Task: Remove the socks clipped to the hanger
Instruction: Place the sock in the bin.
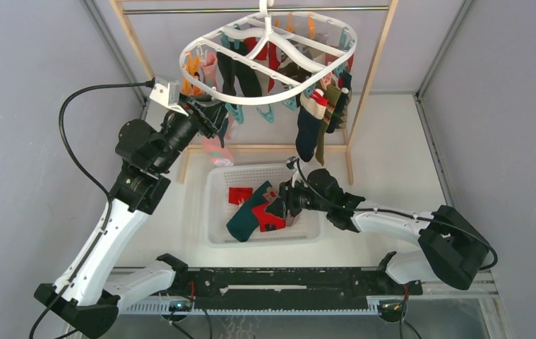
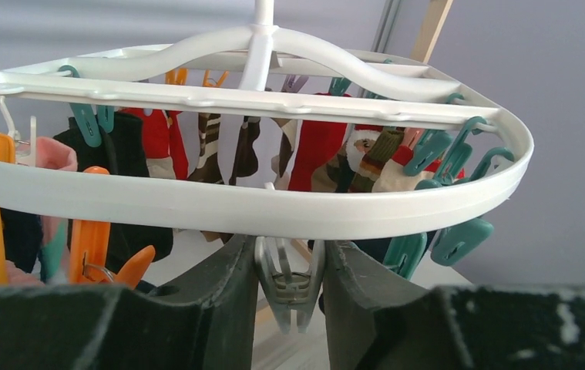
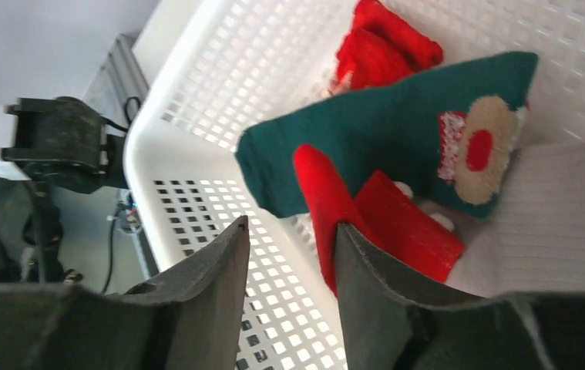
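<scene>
The white oval hanger (image 1: 265,99) hangs from a rod, with socks (image 1: 312,120) in red, black, navy and olive clipped under it. My left gripper (image 1: 217,121) is raised to the ring's left front. In the left wrist view its jaws (image 2: 289,243) are partly open around a white clip (image 2: 289,285) under the ring (image 2: 274,212), and no sock is in that clip. A salmon pink sock (image 1: 217,150) shows just below it. My right gripper (image 1: 284,201) is low in the basket, open (image 3: 292,225), with a red sock (image 3: 327,200) lying past its right finger.
The white mesh basket (image 1: 212,205) on the table holds a teal patterned sock (image 3: 397,131) and red socks (image 1: 239,195). The wooden rack frame (image 1: 371,78) stands around the hanger. Orange clips (image 2: 89,247) and teal clips (image 2: 458,239) dangle near the left gripper. Grey walls close both sides.
</scene>
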You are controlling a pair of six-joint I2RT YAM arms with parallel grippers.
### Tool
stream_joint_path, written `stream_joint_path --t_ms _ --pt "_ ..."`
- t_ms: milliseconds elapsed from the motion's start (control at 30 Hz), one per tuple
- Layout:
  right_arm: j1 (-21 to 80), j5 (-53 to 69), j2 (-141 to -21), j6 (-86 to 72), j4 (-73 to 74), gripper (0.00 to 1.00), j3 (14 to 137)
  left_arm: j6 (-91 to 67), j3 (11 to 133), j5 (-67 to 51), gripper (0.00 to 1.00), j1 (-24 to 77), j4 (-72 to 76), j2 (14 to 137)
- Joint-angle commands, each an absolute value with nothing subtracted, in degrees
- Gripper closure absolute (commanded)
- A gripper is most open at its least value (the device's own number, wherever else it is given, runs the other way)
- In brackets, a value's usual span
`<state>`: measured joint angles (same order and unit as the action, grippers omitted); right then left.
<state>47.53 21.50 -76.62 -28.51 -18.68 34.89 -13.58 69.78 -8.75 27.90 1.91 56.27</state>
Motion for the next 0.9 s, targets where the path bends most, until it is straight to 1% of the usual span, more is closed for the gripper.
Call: stream_joint_path --t_ms 0,167,267,400,533,567,600,867 --pt "48.63 15.59 -75.2 -24.9 -15.72 0.45 34.66 -13.49 69.17 -8.64 0.6 28.56 1.82 54.76" --pt "48.99 14.0 -73.85 -24.19 -13.91 0.34 34.42 -13.12 68.46 -7.73 0.46 28.74 1.49 54.37" --pt "49.26 13.02 -72.25 -23.69 -12.71 0.3 34.12 -13.01 67.68 -7.05 0.38 28.74 1.51 54.0" --pt "49.39 11.76 -69.64 -22.99 -11.11 0.26 33.59 -13.01 66.56 -6.43 0.28 28.82 1.49 53.19" --pt "49.48 10.97 -67.09 -22.31 -9.54 0.23 33.32 -13.26 65.2 -5.9 0.21 28.96 1.52 51.89" --pt "49.56 10.72 -66.15 -22.2 -9.17 0.23 33.25 -13.27 64.79 -5.79 0.1 29.0 1.42 51.45" --pt "49.57 10.54 -65.4 -22.09 -8.84 0.22 33.15 -13.27 64.33 -5.59 0.01 29.06 1.36 51.01" --pt "49.6 9.08 -60.42 -21.2 -7.43 0.2 33.16 -13.94 59.04 -3.31 0.0 29.44 1.11 45.29"
